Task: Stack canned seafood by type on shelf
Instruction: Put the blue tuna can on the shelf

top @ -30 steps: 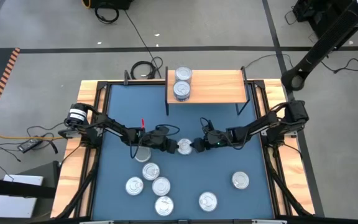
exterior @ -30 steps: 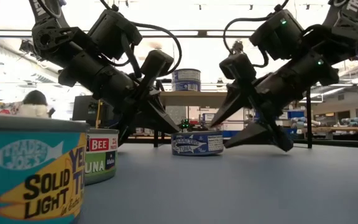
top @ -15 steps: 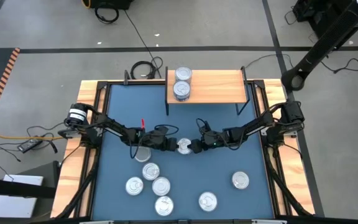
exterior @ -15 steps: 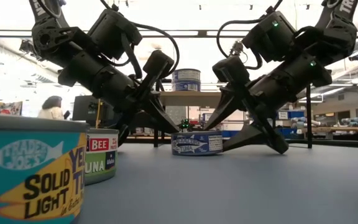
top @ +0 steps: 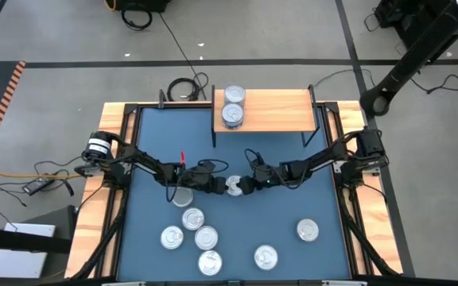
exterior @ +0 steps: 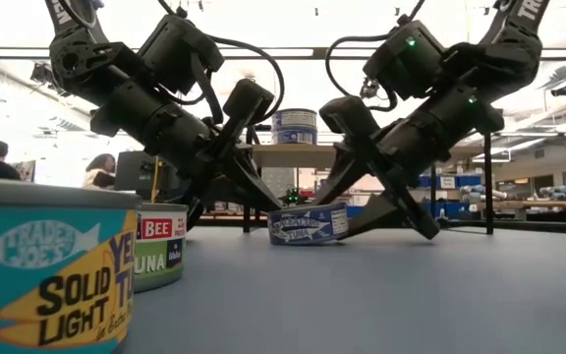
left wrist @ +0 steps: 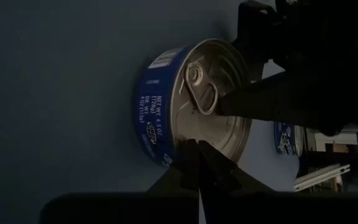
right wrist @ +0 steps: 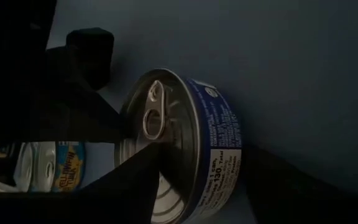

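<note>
A flat tin with a blue label and a silver pull-tab lid (top: 233,186) sits mid-table between both grippers. In the low view the tin (exterior: 308,225) is tilted, with its right edge raised and its left edge on the table. My left gripper (top: 219,185) is shut at the tin's left side. My right gripper (top: 243,186) is open, and its fingers straddle the tin's right rim. The light-wood shelf (top: 273,111) stands at the far edge. Stacked tins (top: 234,95) (top: 230,116) rest on its left end. My left gripper has its shut fingertips (left wrist: 196,149) against the tin's left rim (left wrist: 166,155), coming slanting down from the table's left. My right gripper comes slanting from the right. Its upper finger (right wrist: 143,167) lies over the lid by the pull-tab (right wrist: 152,112). Its lower finger (exterior: 381,228) lies along the table, its tip at the raised right edge (exterior: 347,231).
Several more tins lie on the near half of the blue table (top: 193,218) (top: 308,230) (top: 265,256), and one (top: 181,195) is under the left arm. In the low view, two labelled tins (exterior: 47,265) (exterior: 160,246) stand close on the left. People show in the room behind.
My right gripper has moved toward the table's left, onto the tin. The tin's right edge has tipped up off the table while its left edge stayed down against the left gripper.
</note>
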Robot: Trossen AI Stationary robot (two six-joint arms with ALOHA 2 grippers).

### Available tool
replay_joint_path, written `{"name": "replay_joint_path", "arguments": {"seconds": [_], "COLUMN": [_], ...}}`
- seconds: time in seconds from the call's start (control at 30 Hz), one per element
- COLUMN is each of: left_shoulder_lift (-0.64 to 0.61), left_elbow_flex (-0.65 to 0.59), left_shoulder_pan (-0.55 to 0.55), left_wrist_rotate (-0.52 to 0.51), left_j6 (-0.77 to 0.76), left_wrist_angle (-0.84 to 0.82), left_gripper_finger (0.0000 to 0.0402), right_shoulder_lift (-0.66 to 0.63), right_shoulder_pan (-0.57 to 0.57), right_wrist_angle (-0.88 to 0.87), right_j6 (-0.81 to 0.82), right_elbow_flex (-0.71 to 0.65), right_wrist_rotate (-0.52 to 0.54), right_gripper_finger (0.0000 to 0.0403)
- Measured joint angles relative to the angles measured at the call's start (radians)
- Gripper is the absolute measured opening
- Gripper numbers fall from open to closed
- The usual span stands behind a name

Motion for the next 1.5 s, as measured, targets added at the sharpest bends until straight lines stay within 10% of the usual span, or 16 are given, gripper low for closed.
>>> {"name": "replay_joint_path", "arguments": {"seconds": [0.23, 0.67, 1.13, 1.5], "left_shoulder_lift": [0.0, -0.124, -0.362, -0.499], "left_elbow_flex": [0.0, -0.016, -0.013, -0.01], "left_shoulder_pan": [0.0, 0.006, 0.016, 0.014], "left_wrist_rotate": [0.007, 0.107, -0.026, -0.124], "left_j6": [0.025, 0.14, 0.204, 0.226], "left_wrist_angle": [-0.012, -0.037, -0.319, -0.465], "left_gripper_finger": [0.0, 0.0012, 0.0016, 0.0017], "right_shoulder_lift": [-0.007, -0.004, -0.014, -0.299], "right_shoulder_pan": [-0.004, -0.015, -0.035, -0.078], "right_wrist_angle": [-0.003, 0.04, 0.092, 0.312], "right_j6": [0.007, -0.022, 0.005, 0.196], "right_elbow_flex": [0.0, 0.004, -0.001, -0.236], "right_wrist_rotate": [-0.017, -0.146, -0.164, 0.206], "right_gripper_finger": [0.0128, 0.012, 0.0112, 0.0112]}}
